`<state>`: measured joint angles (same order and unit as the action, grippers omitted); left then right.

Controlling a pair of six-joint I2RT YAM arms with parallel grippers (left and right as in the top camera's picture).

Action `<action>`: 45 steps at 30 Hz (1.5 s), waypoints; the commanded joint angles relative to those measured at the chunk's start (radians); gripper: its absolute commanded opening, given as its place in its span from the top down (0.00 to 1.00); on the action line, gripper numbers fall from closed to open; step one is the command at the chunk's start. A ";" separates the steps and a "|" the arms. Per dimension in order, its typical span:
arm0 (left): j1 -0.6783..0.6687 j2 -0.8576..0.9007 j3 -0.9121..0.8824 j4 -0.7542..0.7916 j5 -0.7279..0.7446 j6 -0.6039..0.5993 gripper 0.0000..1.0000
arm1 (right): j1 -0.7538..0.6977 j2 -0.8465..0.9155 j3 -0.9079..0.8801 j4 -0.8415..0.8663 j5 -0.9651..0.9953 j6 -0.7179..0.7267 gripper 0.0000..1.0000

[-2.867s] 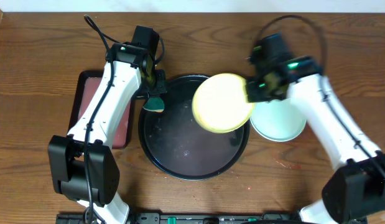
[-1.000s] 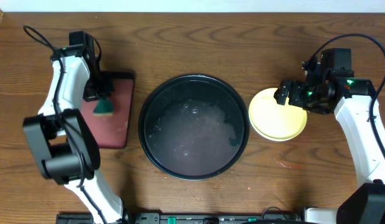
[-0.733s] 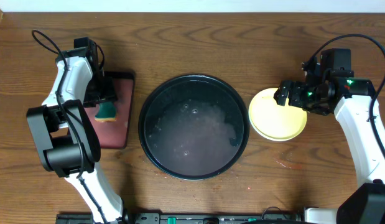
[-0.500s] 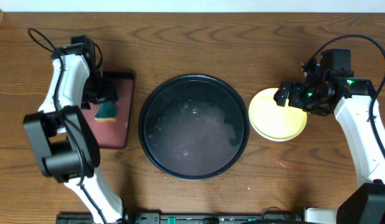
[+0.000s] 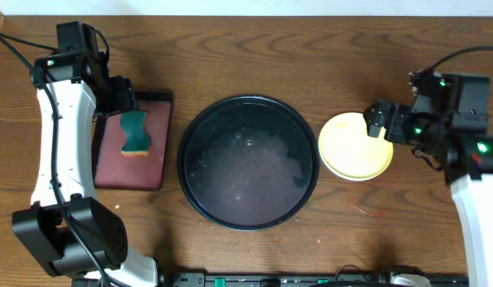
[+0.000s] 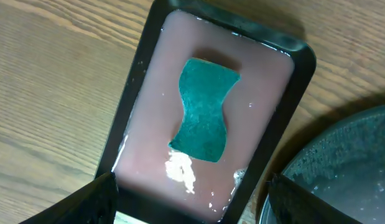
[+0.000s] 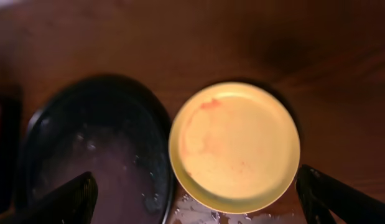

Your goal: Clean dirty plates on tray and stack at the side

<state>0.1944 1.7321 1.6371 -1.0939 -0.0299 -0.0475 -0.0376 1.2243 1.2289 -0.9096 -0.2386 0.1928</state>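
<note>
The yellow plate (image 5: 354,149) sits just below my wide-open, empty right gripper (image 5: 379,122) near the table (image 5: 254,36)'s right edge, far from my less widely open, empty left gripper (image 6: 191,182).

The yellow plate (image 5: 356,146) covered whatever was stacked under it. Only a thin pale rim peeked out along its lower edge in the overhead, so I couldn't tell how many plates were down there. The right wrist view was dim and soft, and the black tray (image 7: 92,149) ran off the bottom of it. The right gripper (image 7: 197,180) showed only as two fingertips in the bottom corners, with the rest cut off. Same deal for the left gripper (image 6: 192,186), and in that view the near end of the dark red tray (image 6: 131,99) and most of the black tray were cropped too. Overhead, the right arm (image 5: 477,207) ran off the right edge, and the left gripper hid the red tray's top-left corner.
</note>
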 commanded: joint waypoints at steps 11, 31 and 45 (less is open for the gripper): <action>0.001 0.006 0.005 -0.004 -0.008 0.006 0.22 | 0.004 -0.161 0.019 -0.001 -0.005 -0.015 0.01; 0.001 0.006 0.005 -0.004 -0.008 0.006 0.21 | 0.003 -0.445 -0.235 0.216 0.103 -0.117 0.01; 0.001 0.006 0.005 -0.004 -0.008 0.006 0.21 | 0.003 -1.052 -0.971 0.806 0.107 -0.164 0.01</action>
<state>0.1947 1.7336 1.6371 -1.0958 -0.0296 -0.0479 -0.0376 0.2554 0.3500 -0.1627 -0.1387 0.0326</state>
